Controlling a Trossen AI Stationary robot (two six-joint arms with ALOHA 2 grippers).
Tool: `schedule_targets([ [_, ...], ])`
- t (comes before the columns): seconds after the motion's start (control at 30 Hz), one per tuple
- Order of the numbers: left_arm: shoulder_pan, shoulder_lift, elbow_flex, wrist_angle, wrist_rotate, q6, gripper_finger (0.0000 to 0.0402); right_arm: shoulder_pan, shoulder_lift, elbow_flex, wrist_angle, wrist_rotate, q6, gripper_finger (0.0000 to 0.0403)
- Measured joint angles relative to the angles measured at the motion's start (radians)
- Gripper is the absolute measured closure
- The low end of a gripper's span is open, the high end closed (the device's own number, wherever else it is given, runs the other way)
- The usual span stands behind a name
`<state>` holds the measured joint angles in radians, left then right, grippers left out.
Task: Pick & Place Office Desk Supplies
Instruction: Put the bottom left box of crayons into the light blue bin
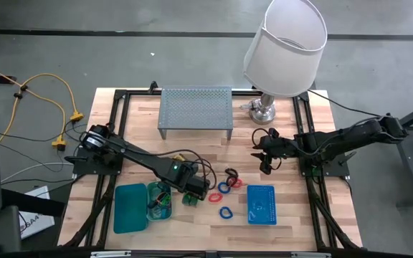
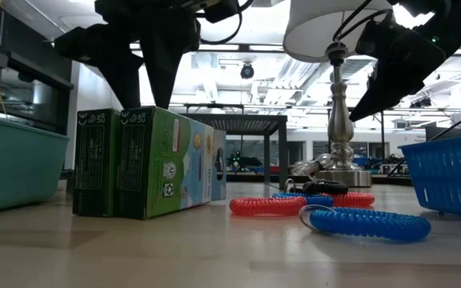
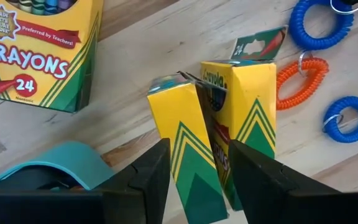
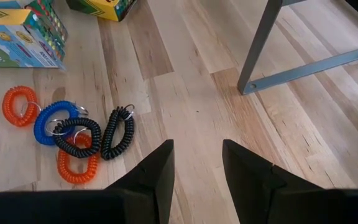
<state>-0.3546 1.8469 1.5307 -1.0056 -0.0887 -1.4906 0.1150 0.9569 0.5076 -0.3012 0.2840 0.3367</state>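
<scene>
Reaching in from the table's 9 o'clock side, my left gripper (image 3: 199, 149) hovers just above the nearer of two upright crayon boxes (image 3: 188, 124), which stand side by side on the wooden table (image 1: 192, 154), a little toward 6 o'clock from its middle. The box shows between my left gripper's two dark sides, but it is neither clamped nor straddled yet. From table height, both boxes rest flat on the wood.

A teal tray (image 1: 130, 208) lies at 9 o'clock from the boxes. The coiled band loops (image 1: 224, 188) are scattered at 3 o'clock from them, with the blue mesh basket (image 1: 262, 204) beyond.

My right gripper (image 4: 197, 168) waits released and empty above bare wood, at 2 o'clock from the loops.

I judge this to be the pick-up of the crayon box. The next move calls for a short descent, a firm squeeze on its narrow sides, then a straight lift that does not topple its neighbour (image 3: 247, 93).
</scene>
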Motion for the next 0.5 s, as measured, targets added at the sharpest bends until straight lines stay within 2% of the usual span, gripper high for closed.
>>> schedule_targets([
  [0.5, 0.0, 0.0, 0.0, -0.036, -0.019, 0.045, 0.0245, 0.0, 0.0, 0.0, -0.001, 0.0, 0.0, 0.0279],
])
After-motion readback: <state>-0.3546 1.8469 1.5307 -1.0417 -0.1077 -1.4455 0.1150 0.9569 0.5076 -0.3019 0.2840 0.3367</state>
